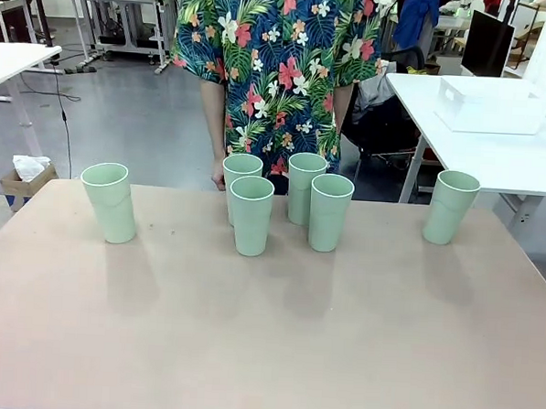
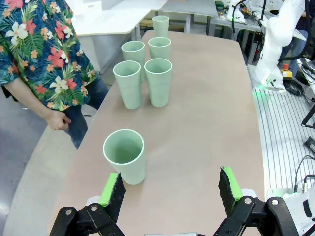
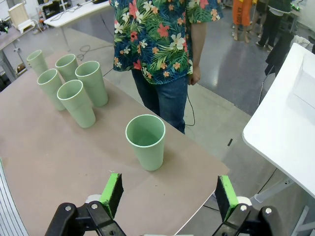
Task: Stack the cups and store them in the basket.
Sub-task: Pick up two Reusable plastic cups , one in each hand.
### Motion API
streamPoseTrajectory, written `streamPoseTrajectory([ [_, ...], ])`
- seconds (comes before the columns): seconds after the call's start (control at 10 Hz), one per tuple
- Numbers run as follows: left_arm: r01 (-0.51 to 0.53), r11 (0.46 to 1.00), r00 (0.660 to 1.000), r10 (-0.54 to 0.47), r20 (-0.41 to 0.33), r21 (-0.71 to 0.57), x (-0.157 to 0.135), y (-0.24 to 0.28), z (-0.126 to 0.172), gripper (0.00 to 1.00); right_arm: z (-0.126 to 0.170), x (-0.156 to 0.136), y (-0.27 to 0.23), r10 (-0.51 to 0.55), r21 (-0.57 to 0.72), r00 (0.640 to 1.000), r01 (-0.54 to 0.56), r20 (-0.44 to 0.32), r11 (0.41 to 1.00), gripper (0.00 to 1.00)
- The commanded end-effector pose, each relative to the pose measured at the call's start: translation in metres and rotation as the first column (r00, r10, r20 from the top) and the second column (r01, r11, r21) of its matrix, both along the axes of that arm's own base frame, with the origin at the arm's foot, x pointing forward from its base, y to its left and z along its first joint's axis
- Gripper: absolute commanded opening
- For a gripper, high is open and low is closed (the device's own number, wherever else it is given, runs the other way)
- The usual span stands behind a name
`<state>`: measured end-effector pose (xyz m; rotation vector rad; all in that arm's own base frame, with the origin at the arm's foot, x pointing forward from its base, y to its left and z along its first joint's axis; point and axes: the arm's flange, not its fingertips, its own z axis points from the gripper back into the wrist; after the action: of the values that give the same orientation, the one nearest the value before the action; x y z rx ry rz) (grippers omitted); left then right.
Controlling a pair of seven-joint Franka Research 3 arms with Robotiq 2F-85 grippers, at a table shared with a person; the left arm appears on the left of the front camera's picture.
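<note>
Both jaws are released, each facing a lone cup: left-corner cup (image 2: 124,155), right-corner cup (image 3: 145,140). The latter stands close to the tabletop (image 1: 265,351) edge, where a skewed pinch could tip it off. The basket (image 1: 493,108) sits on a neighbouring tabletop (image 1: 495,161).

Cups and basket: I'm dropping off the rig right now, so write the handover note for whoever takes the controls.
Left tool: open, empty, above the table, facing the left-end cup.
Right tool: open, empty, facing the right-end cup.
Four middle cups: clustered near the far edge, in front of the person.
All six stand upright and separate.
Basket: on the neighbouring white table, right rear.
Done: nothing stacked or stored.
Left: stack all six, then put the stack in the basket.
</note>
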<state>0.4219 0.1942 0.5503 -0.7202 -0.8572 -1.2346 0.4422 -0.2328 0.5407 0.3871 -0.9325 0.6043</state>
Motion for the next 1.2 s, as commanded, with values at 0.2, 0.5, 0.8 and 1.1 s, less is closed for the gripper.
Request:
streamPoseTrajectory([
  [0.2,0.002,1.000,1.000,-0.001,0.004,-0.005,-0.0014,-0.0003,0.0014,1.00,-0.0013,0.0016,0.0003,0.009,0.008,1.000,-0.009,0.024,1.000,1.00],
  [0.5,0.002,1.000,1.000,-0.001,0.004,-0.005,-0.0014,-0.0003,0.0014,1.00,-0.0013,0.0016,0.0003,0.009,0.008,1.000,-0.009,0.024,1.000,1.00],
  [0.8,0.002,1.000,1.000,-0.001,0.004,-0.005,-0.0014,-0.0003,0.0014,1.00,-0.0013,0.0016,0.0003,0.009,0.008,1.000,-0.009,0.024,1.000,1.00],
  [1.1,0.002,1.000,1.000,-0.001,0.004,-0.005,-0.0014,-0.0003,0.0014,1.00,-0.0013,0.0016,0.0003,0.009,0.008,1.000,-0.009,0.024,1.000,1.00],
])
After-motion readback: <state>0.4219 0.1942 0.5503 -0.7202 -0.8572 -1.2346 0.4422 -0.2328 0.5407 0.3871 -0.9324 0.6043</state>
